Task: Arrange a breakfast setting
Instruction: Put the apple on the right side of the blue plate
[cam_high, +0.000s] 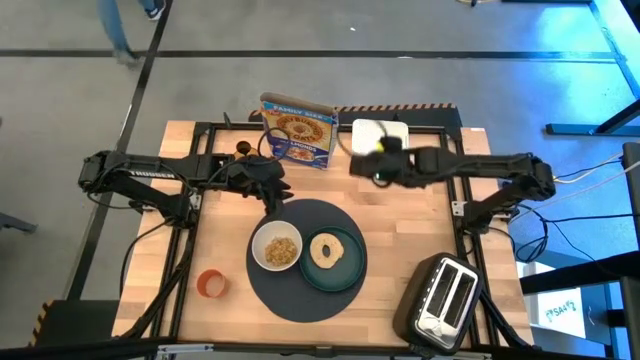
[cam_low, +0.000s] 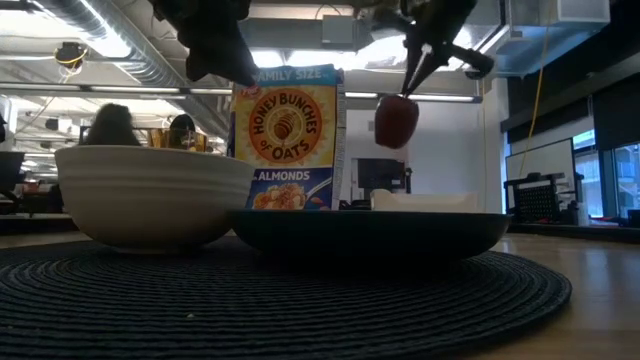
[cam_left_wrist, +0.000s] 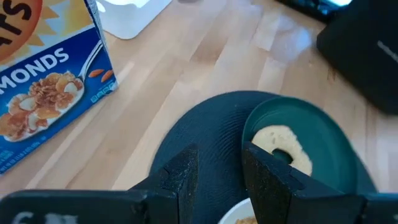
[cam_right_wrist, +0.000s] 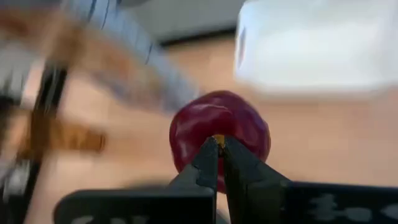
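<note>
Your right gripper is pinched fully closed on the stem of the small dark-red fruit, which hangs from it in the air. In the low view the fruit dangles clear above the table, higher than the rim of the teal plate and beside the blue cereal box. From above, that gripper sits over the back of the table, near a white container and right of the cereal box; the fruit itself is hard to pick out there, so you cannot tell exactly what lies under it.

Your left gripper holds nothing: its two fingers stand partly apart with bare placemat showing in the gap. In the high view it hovers over the back edge of the round dark-grey placemat, just behind the white bowl.

On the placemat, the bowl sits on the left with cereal inside, and the teal plate sits touching or just beside it on the right. The tan ring bagel lies flat on the plate. The small orange cup stands on the bare wood left of the placemat, apart from it. The black-and-silver toaster sits at the front right corner of the table. People show, blurred, in the room behind the bowl.
</note>
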